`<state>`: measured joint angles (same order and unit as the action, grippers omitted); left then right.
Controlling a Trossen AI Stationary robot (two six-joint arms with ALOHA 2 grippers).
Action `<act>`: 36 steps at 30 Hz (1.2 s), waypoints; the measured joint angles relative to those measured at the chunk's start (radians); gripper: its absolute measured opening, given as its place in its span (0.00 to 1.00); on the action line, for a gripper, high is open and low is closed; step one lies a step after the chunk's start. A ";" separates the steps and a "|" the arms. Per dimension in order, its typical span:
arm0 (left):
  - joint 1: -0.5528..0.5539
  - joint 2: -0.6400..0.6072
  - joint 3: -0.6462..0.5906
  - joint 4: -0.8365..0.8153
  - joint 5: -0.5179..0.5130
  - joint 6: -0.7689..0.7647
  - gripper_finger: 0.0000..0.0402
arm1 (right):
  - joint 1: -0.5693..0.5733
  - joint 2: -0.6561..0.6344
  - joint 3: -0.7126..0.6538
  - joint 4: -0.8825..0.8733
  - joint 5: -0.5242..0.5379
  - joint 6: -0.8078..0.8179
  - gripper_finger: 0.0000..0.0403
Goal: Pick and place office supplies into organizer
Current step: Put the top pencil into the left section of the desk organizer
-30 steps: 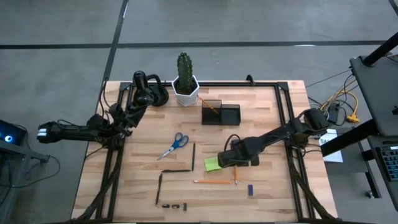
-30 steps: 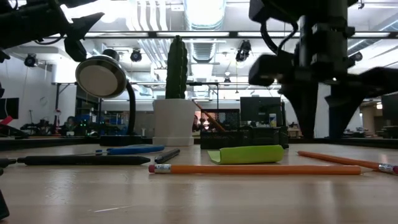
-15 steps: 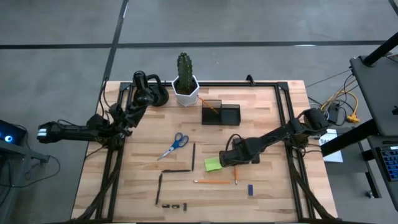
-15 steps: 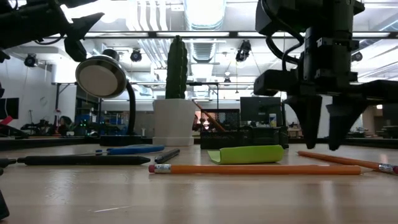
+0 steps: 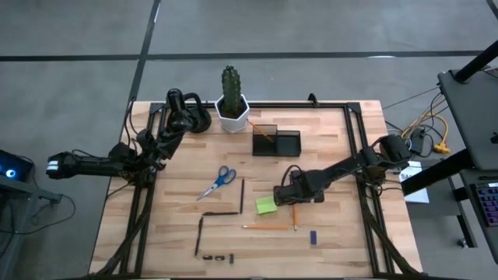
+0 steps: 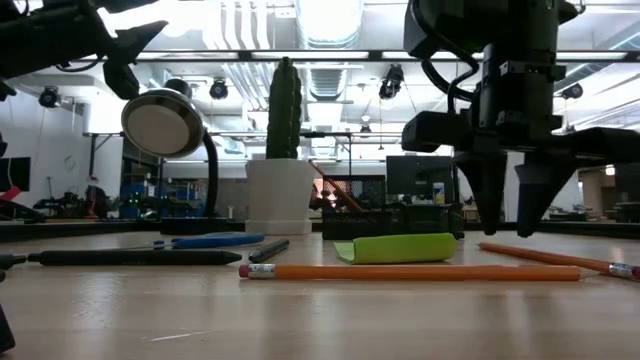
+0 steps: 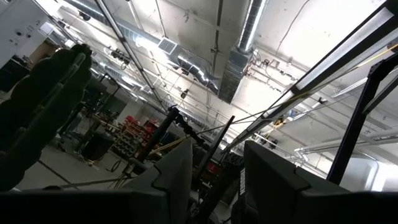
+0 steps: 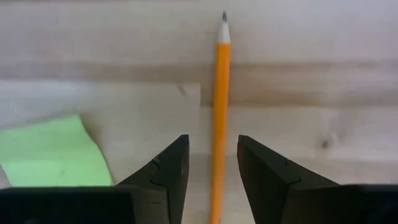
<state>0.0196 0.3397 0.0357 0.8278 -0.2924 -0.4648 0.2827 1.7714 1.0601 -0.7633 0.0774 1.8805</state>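
My right gripper (image 8: 213, 152) (image 6: 508, 232) points down, open, just above the table. Its fingers stand either side of an orange pencil (image 8: 219, 112) (image 5: 294, 219) near its pointed far end and touch nothing. A lime-green sticky-note pad (image 5: 266, 205) lies flat beside it on the left. The dark organizer (image 5: 276, 141) stands at the far middle with a pencil leaning in it. Scissors (image 5: 218, 182), dark pens (image 5: 242, 194), another pencil (image 5: 264, 228), a blue block (image 5: 313, 237) and clips (image 5: 218, 257) lie on the table. My left gripper (image 7: 214, 180) waits open at the table's far left, pointing upward.
A white cactus pot (image 5: 232, 110) and a black rounded gadget (image 5: 188, 113) stand at the far left of the organizer. A black frame rail (image 5: 366, 210) runs along the table's right side. Bare wood lies between the pad and the organizer.
My right gripper has sunk a little toward the pencil and shifted slightly toward the table's far side. Its fingers have drawn somewhat closer together but remain apart. Nothing on the table has moved.
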 joint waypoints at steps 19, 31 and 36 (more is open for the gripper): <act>0.000 -0.002 -0.001 0.000 0.000 0.000 0.32 | -0.019 0.077 0.024 0.001 -0.003 -0.116 0.30; 0.000 -0.004 -0.002 0.001 0.001 0.000 0.32 | -0.019 0.147 0.128 -0.196 -0.027 -0.139 0.27; 0.000 -0.005 -0.002 0.001 0.000 0.000 0.32 | -0.019 0.139 0.116 -0.171 -0.034 -0.156 0.24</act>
<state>0.0193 0.3351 0.0338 0.8293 -0.2920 -0.4648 0.2638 1.9106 1.1763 -0.9341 0.0437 1.7243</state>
